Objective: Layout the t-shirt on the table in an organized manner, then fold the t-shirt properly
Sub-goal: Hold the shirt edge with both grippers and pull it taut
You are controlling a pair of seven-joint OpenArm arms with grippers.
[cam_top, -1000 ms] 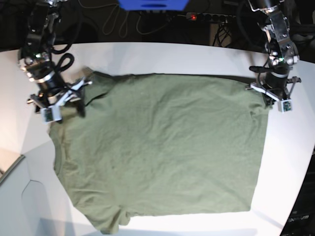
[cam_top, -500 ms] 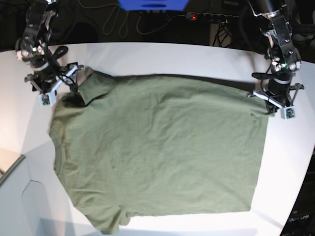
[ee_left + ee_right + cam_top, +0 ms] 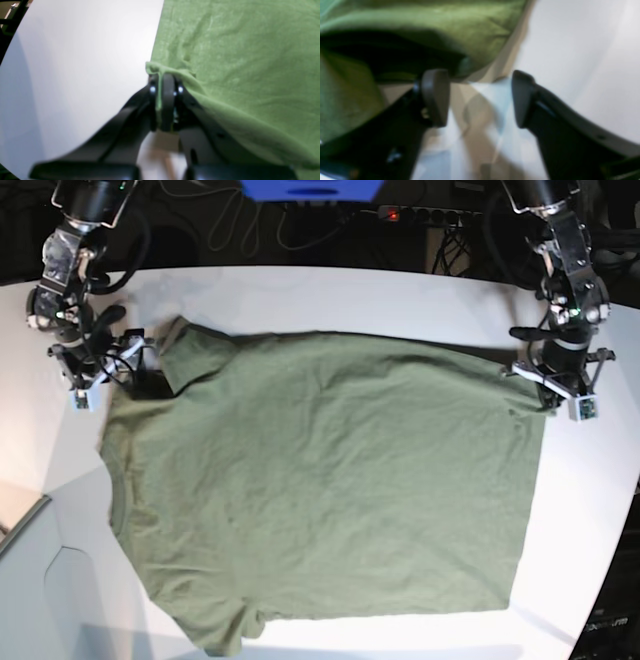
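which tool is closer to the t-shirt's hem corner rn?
Left. The left tool is shut on the t-shirt at that hem corner. The right tool is open at the opposite end, beside the sleeve, fabric not between its fingers.

Bright even overhead light, soft shadows, blurred right wrist view

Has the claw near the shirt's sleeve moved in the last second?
Yes. The right claw has come down to the table at the t-shirt's edge, jaws apart and empty.

Olive-green t-shirt [image 3: 320, 480] lies spread flat across white table [image 3: 330, 295].
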